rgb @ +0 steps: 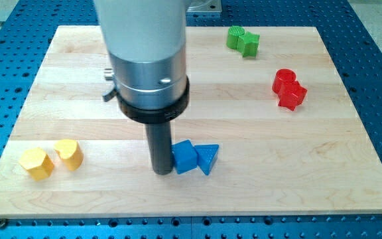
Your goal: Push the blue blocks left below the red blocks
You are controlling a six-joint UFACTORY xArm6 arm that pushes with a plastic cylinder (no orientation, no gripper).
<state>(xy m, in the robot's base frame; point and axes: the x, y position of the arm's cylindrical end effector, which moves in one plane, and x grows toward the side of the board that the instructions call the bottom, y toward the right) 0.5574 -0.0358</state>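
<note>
Two blue blocks lie together near the view's bottom centre: a blue cube-like block (pixel 185 157) and a blue triangle (pixel 207 158) touching its right side. My tip (pixel 162 172) stands just left of the blue cube-like block, touching or almost touching it. Two red blocks sit at the view's right: a red cylinder (pixel 284 80) and a red star-like block (pixel 292 95) right below it, touching. The blue blocks lie left of and below the red ones.
Two green blocks (pixel 243 40) sit at the view's top right. Two yellow blocks lie at the bottom left: a hexagon (pixel 36 163) and a heart-like one (pixel 68 153). The wooden board (pixel 257 192) rests on a blue perforated table. The arm's wide grey body hides the board's top centre.
</note>
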